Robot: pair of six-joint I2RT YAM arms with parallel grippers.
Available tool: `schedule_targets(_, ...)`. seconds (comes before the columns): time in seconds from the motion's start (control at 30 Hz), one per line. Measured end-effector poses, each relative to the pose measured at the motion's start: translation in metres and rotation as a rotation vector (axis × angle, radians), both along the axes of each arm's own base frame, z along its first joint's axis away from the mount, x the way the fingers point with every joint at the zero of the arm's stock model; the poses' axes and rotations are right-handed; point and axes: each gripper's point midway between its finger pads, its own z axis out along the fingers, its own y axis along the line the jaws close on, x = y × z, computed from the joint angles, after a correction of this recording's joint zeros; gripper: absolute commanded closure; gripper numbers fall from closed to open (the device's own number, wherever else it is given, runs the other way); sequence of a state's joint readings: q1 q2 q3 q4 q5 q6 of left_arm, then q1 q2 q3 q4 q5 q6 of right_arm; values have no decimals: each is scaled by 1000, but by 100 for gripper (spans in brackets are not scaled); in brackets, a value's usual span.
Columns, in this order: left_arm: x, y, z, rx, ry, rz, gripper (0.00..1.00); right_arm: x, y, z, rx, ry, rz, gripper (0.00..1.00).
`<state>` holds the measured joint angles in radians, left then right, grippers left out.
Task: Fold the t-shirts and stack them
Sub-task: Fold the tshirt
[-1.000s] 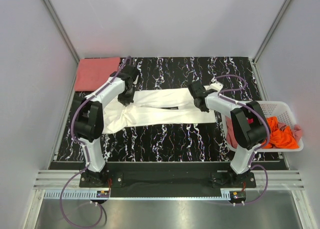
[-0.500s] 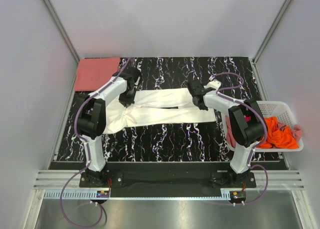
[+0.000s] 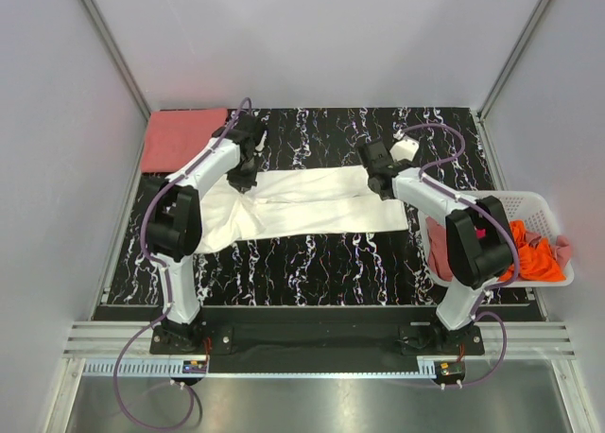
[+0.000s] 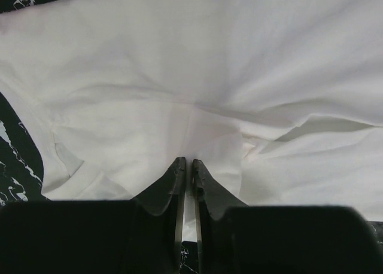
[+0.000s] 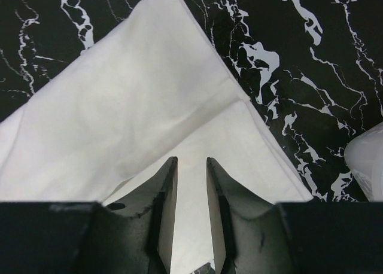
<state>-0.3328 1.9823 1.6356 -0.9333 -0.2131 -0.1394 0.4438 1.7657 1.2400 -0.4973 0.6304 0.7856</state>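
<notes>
A cream-white t-shirt (image 3: 312, 204) lies spread across the middle of the black marbled table, partly folded lengthwise. My left gripper (image 3: 242, 173) is over its left part. In the left wrist view (image 4: 186, 162) the jaws are closed on a pinch of the cream-white cloth (image 4: 209, 58), and wrinkles run toward the tips. My right gripper (image 3: 382, 181) is at the shirt's far right corner. In the right wrist view (image 5: 191, 160) its jaws stand a little apart over the flat cloth (image 5: 119, 106). A folded salmon-pink t-shirt (image 3: 184, 138) lies at the far left corner.
A white slatted basket (image 3: 544, 204) stands at the right edge of the table. It holds an orange shirt (image 3: 529, 251) and pink cloth (image 3: 564, 249). More pink cloth (image 3: 437, 239) hangs at its left side. Grey walls enclose the table on three sides.
Both grippers have moved a little toward the far edge of the table. The shirt's outline looks about the same.
</notes>
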Motion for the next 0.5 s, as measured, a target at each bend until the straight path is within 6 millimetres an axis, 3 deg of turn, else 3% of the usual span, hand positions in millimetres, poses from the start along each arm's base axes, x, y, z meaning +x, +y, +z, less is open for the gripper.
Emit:
schedule_targets(0.13,4,-1,6,-3,-12,1,78,0,6,4,31,-2,30,68)
schedule_targets(0.27,6,0,6,5,-4,2,77,-3,12,-1,58,21,50,69)
schedule_targets(0.4,29,-1,13,1,-23,8,75,-6,21,-8,98,43,91,69)
schedule_targets(0.43,37,-1,16,-1,-42,16,65,-7,26,-10,116,49,115,69)
schedule_targets(0.5,43,5,24,13,-71,42,62,-12,38,-15,164,58,188,67)
